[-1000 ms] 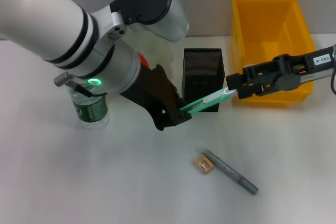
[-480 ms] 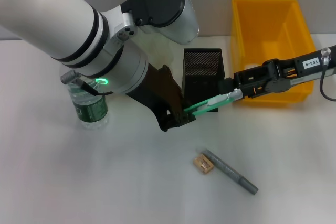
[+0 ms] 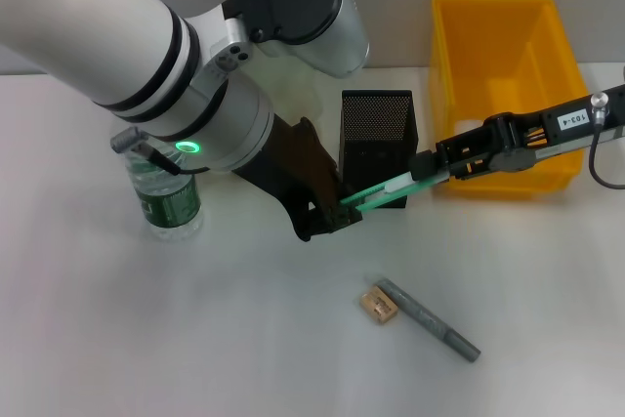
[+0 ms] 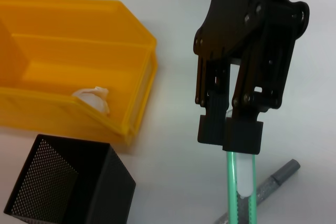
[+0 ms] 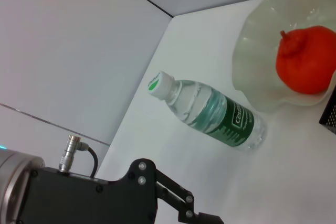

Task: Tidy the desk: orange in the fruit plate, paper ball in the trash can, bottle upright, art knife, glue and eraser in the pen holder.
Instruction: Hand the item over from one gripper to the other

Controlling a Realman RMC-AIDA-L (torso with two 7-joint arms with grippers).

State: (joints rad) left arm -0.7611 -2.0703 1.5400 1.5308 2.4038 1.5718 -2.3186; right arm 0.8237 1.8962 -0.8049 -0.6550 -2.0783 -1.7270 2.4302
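Note:
A green art knife [image 3: 379,190] is held level above the table in front of the black mesh pen holder [image 3: 377,134]. My left gripper [image 3: 332,214] grips its near end and my right gripper [image 3: 422,169] is closing on its far end. The left wrist view shows the right gripper [image 4: 231,129] closing on the knife [image 4: 239,182]. The bottle [image 3: 166,197] stands upright at the left. The eraser [image 3: 377,305] and grey glue stick [image 3: 430,319] lie on the table in front. The orange [image 5: 310,66] sits in the fruit plate [image 5: 257,77]. The paper ball [image 4: 92,98] lies in the yellow bin [image 4: 63,61].
The yellow bin [image 3: 503,75] stands at the back right, right of the pen holder. My large left arm [image 3: 146,56] hides the fruit plate in the head view. The bottle also shows in the right wrist view [image 5: 210,111].
The right gripper has turned and slid in along the knife. The knife stayed at about the same height. The left gripper has stayed almost in place.

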